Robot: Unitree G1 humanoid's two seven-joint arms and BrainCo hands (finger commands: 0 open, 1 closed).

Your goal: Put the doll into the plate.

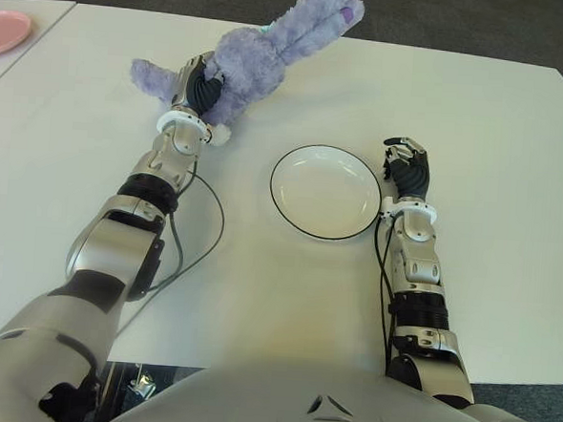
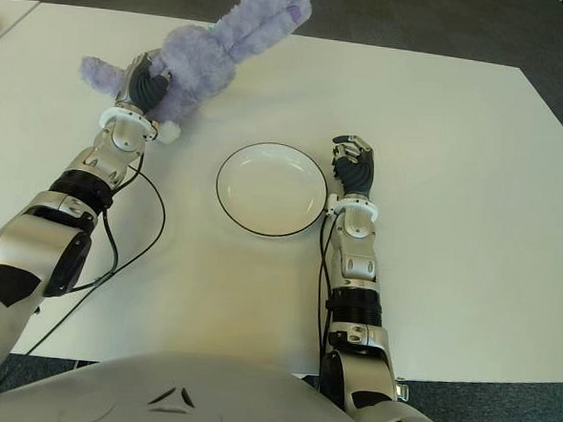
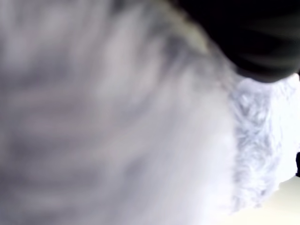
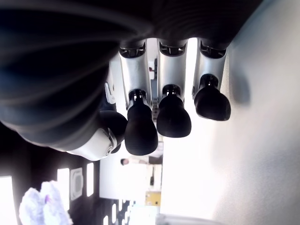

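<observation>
Left hand [image 1: 201,89] clamped on purple doll [image 1: 258,52], up at eleven o'clock of plate [image 1: 325,192] | plate bare, carry and drop remaining | right hand [image 1: 407,167] relaxed, empty, three o'clock of plate

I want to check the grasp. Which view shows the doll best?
The left eye view: the whole doll shows there, held by the left hand beyond the plate. The right eye view shows the same. The left wrist view shows only blurred fur; the right wrist view, a small part.
</observation>
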